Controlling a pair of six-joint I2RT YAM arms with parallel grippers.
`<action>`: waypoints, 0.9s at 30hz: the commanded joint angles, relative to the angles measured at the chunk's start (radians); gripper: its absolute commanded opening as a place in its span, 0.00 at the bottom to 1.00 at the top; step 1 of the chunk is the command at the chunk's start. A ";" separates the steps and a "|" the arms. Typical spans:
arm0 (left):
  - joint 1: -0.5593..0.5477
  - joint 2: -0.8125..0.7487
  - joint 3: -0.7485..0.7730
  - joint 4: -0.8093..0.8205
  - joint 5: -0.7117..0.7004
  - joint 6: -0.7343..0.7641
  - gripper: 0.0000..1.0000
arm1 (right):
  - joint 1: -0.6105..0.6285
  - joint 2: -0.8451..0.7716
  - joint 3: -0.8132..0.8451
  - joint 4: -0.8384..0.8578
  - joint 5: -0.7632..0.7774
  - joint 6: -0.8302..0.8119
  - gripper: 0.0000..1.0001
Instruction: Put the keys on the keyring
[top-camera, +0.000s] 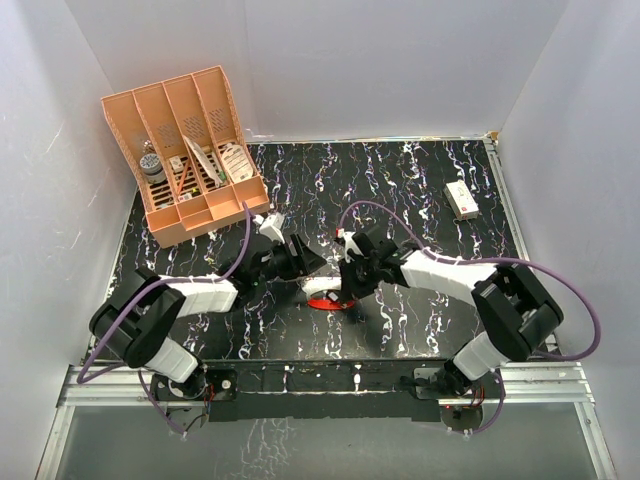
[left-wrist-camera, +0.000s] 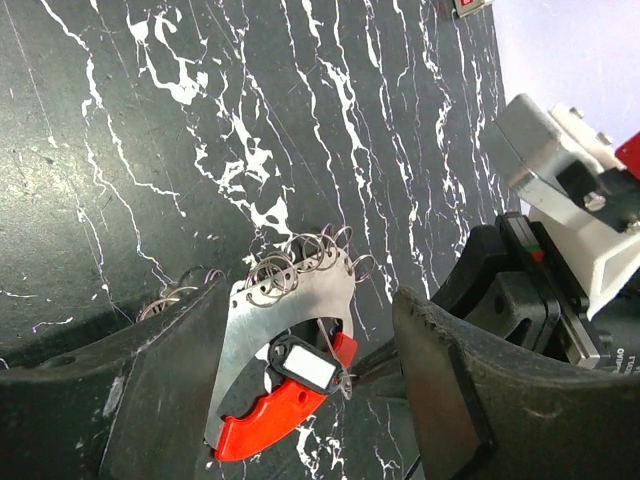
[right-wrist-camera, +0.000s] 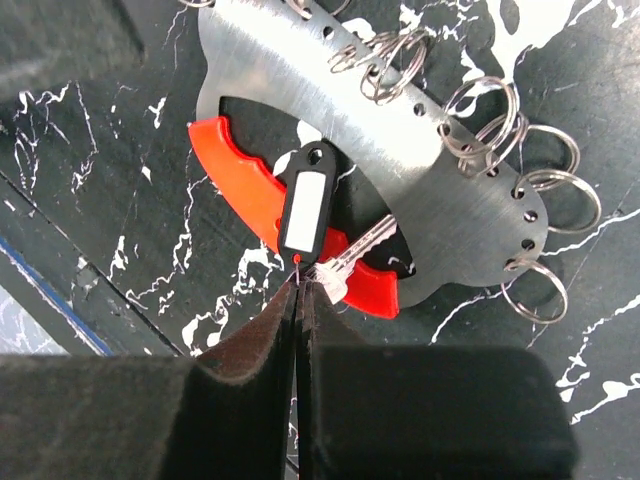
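Black right pincer (right-wrist-camera: 298, 292) reaches low, pressed together, tips at keys (right-wrist-camera: 305, 212); left pincer (left-wrist-camera: 305, 335) apart, hovering above keyring (left-wrist-camera: 255, 330).

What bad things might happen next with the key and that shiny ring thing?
1. The right tool is shut and seems to pinch only the very end of the keys, so they might slip out.
2. The left tool stands open above the keyring, not clamping it, so the keyring may slide when pushed.
3. The small wire rings sit crowded together, so the key could snag the wrong one.
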 joint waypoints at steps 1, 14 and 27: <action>0.007 0.027 -0.019 0.066 0.035 -0.004 0.65 | 0.002 0.021 0.081 0.052 -0.008 0.008 0.00; 0.008 0.103 -0.080 0.183 0.053 -0.059 0.64 | 0.001 0.128 0.186 0.082 0.028 0.019 0.00; 0.009 0.097 -0.099 0.196 0.057 -0.071 0.64 | 0.003 0.072 0.167 0.136 0.108 0.031 0.00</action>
